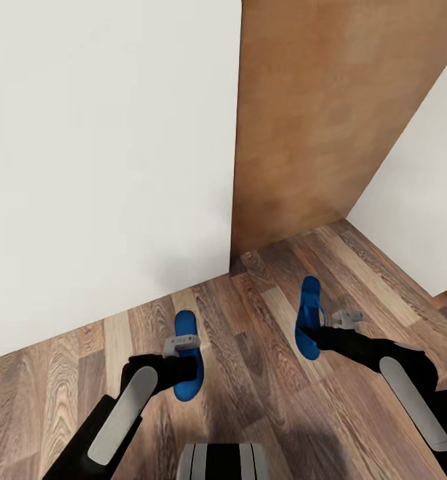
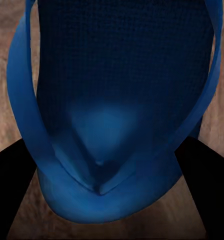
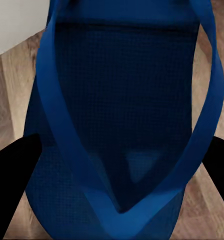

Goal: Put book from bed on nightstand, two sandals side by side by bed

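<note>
The left pincer (image 1: 181,360) is holding one blue sandal (image 1: 188,357) above the wood-plank floor (image 1: 263,373), the sole lying roughly flat and pointing away from the robot toward the white wall (image 1: 110,167). In the left wrist view the sandal's (image 2: 112,125) strap is running between the two dark fingers (image 2: 11,195), with floor showing on either side. The right pincer (image 1: 316,333) is holding the other sandal (image 1: 308,317), which is tilting onto its edge, well apart from the first. In the right wrist view this sandal (image 3: 122,115) is sitting between the dark fingers (image 3: 11,175). A brown wooden panel (image 1: 316,120) is standing ahead, beside the wall
</note>
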Available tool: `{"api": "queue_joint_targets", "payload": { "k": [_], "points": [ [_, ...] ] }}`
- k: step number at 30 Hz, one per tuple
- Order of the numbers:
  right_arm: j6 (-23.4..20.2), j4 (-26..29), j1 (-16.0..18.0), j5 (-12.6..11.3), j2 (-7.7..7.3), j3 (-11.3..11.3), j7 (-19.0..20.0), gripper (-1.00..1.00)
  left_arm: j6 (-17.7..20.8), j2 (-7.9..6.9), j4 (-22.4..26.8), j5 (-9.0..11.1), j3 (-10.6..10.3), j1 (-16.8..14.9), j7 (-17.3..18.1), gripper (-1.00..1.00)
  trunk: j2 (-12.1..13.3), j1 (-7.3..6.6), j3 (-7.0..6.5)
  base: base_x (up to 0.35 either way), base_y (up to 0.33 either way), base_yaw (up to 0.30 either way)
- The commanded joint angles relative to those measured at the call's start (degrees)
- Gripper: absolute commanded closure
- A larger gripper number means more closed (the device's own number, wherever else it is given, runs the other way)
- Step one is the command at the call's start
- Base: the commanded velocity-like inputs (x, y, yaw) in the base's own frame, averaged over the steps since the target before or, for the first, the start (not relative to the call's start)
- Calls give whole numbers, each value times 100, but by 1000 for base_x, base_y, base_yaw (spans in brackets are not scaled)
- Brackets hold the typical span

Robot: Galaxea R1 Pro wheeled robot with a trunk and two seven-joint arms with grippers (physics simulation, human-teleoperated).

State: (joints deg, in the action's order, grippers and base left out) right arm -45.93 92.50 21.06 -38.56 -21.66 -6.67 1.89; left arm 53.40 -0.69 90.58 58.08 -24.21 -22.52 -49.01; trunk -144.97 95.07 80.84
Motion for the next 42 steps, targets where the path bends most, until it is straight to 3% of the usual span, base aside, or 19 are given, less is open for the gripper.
{"api": "queue_joint_targets", "payload": {
  "k": [1,2,3,7,8,11,17,21,28,35,42],
  "points": [
    [-18,5,3,31,-5,-118,22,100,-1,-51,62,74,97,147,-59,100,-2,-2,0,-32,0,268],
    [-17,5,1,32,-5,-177,22,100,3,-67,82,75,154,225,-60,100,0,-4,-25,-25,0,268],
    [-15,5,-3,32,-5,-389,22,100,8,-101,121,78,320,423,-64,100,1,-7,-50,-13,0,268],
    [-14,5,1,33,-5,-710,22,100,-16,-132,145,75,539,631,-70,100,6,-17,-150,-8,0,269],
    [-13,5,-1,41,1,-911,18,100,-46,-179,154,75,775,827,-64,100,8,-20,-175,-3,0,271],
    [-13,5,0,162,8,-1251,15,100,-69,-237,159,75,1133,1074,-52,100,12,-28,-248,-2,0,272],
    [-16,5,11,362,66,-1613,15,100,-85,-385,161,73,1542,1229,102,100,20,-43,-395,-1,0,274],
    [-25,5,38,405,98,-1692,15,100,-128,-518,162,72,1648,1239,453,100,25,-53,-492,0,0,274],
    [-30,5,46,444,115,-1968,14,100,-171,-616,162,65,1699,1262,674,100,34,-71,-663,0,0,275],
    [-30,5,47,459,121,-2317,13,100,-347,-622,145,60,1666,1304,714,100,44,-89,-834,0,0,275],
    [-30,5,47,462,118,-2393,13,100,-607,-565,54,14,1629,1310,814,100,53,-107,-1004,0,0,275]
  ]
}}
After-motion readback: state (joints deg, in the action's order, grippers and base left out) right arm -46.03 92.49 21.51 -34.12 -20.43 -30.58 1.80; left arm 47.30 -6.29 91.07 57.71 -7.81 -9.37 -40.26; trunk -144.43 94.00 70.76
